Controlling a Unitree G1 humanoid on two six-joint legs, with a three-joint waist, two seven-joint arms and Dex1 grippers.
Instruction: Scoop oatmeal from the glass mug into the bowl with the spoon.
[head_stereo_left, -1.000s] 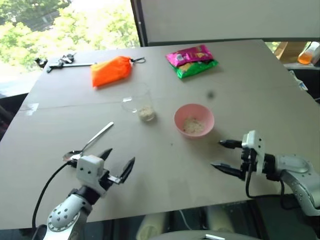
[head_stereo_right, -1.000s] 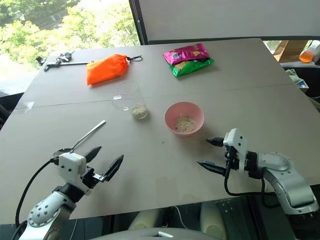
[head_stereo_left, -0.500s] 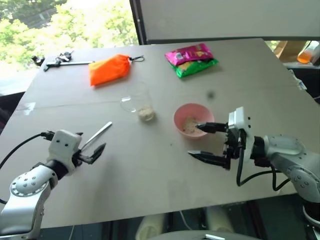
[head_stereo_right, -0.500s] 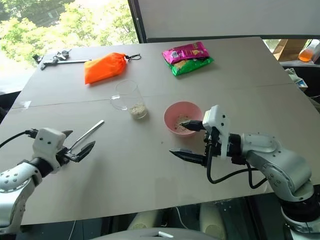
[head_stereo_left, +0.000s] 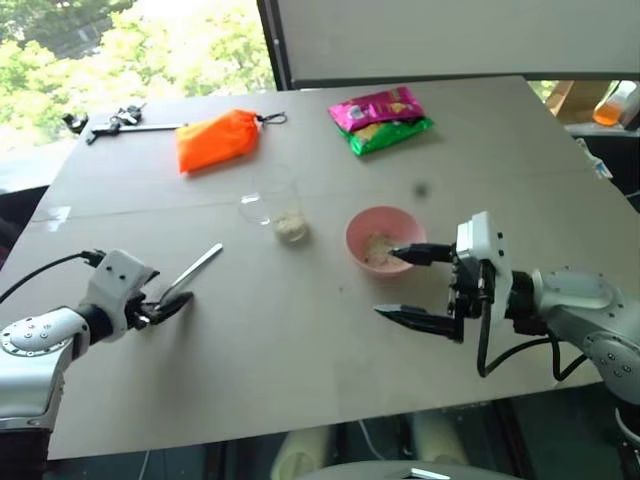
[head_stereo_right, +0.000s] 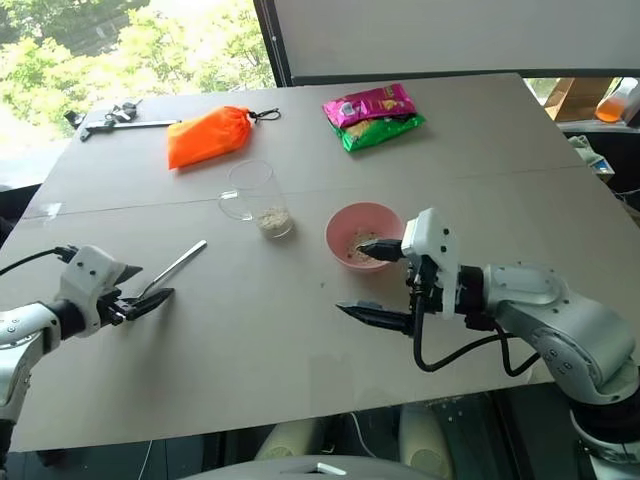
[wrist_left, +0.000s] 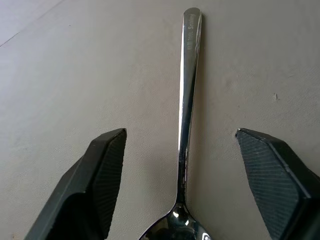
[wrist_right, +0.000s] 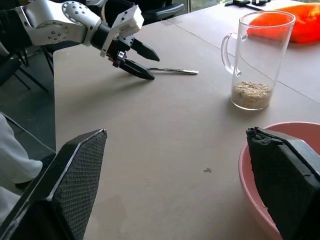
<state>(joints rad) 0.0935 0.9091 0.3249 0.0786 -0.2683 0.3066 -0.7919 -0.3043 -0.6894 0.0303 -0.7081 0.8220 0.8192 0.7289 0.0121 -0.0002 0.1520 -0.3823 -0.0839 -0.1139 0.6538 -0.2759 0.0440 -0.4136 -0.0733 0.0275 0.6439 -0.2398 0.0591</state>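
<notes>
The silver spoon lies flat on the table at the left. My left gripper is down at its oval head. In the left wrist view the spoon runs between the two black fingers, which stand apart from it, so the gripper is open. The glass mug stands mid-table with a little oatmeal at its bottom. To its right is the pink bowl, holding some oatmeal. My right gripper hangs open at the bowl's near right side, one finger over the rim.
An orange pouch, a pink-and-green snack packet and a black metal tool lie along the table's far side. The table's near edge runs just below both arms.
My left gripper swung left from the table's near edge to the spoon's head, and its fingers have narrowed. My right gripper rose and moved left to the bowl, then held still.
</notes>
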